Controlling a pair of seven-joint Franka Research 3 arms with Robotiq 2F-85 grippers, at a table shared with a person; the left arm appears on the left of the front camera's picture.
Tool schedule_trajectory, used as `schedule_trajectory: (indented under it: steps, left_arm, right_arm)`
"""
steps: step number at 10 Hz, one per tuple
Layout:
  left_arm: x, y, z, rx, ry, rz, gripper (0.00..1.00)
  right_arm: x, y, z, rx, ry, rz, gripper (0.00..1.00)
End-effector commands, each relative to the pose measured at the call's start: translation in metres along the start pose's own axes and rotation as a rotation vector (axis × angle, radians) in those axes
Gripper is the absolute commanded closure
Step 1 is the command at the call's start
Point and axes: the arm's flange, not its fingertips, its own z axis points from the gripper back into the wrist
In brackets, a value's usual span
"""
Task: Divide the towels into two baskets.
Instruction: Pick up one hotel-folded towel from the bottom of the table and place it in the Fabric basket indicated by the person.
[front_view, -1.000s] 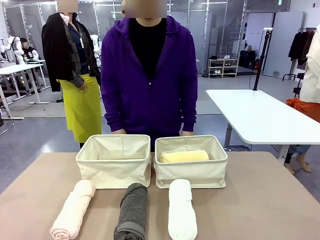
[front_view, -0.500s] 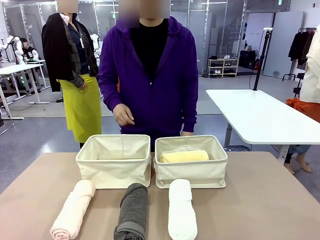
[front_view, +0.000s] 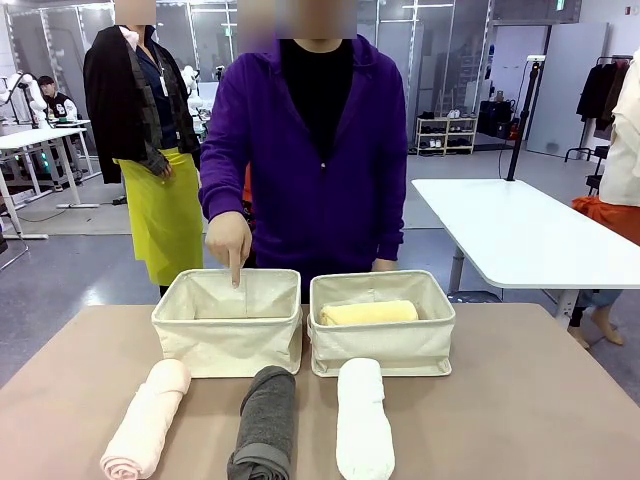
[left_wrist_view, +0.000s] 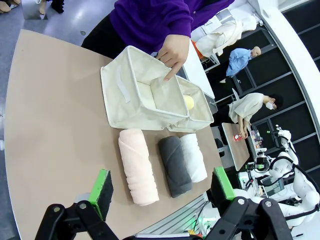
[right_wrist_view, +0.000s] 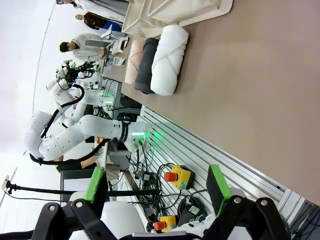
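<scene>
1. The bench (front_view: 520, 400) carries 2 baskets side by side at its far edge, with 3 rolled towels in a row just in front of them.
2. The left basket (front_view: 228, 335) holds no towel. The right basket (front_view: 385, 345) holds 1, the yellow towel (front_view: 368, 312), lying crosswise.
3. On the bench outside the baskets, the pink towel (front_view: 148, 418) lies before the left basket. The grey towel (front_view: 265, 422) lies before the gap, and the white towel (front_view: 363, 420) before the right basket.
4. The left hand (left_wrist_view: 161, 186) is spread wide and empty, held back short of the towels. The right hand (right_wrist_view: 156, 184) is spread wide and empty, back by the bench's near edge.
5. The person's hand (front_view: 229, 240) points 1 finger down into the left basket.

Progress, as judged: 1 of 4 towels is placed and 3 remain. The pointing suggests the left basket is to be filled next.
</scene>
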Motion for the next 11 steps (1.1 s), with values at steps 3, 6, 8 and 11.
schedule_trajectory:
  steps: [3,6,8,11]
  left_arm:
    - [-0.0005,-0.0011,0.0025,-0.020,-0.009,-0.005,0.00]
    - [-0.0005,-0.0011,0.0025,-0.020,-0.009,-0.005,0.00]
    - [-0.0005,-0.0011,0.0025,-0.020,-0.009,-0.005,0.00]
    - [-0.0005,-0.0011,0.0025,-0.020,-0.009,-0.005,0.00]
  right_arm:
    - [0.0025,0.0016,-0.0009,0.007,-0.006,0.019,0.00]
    - [0.0025,0.0016,-0.0009,0.007,-0.006,0.019,0.00]
    - [0.0025,0.0016,-0.0009,0.007,-0.006,0.019,0.00]
    - [0.0025,0.0016,-0.0009,0.007,-0.006,0.019,0.00]
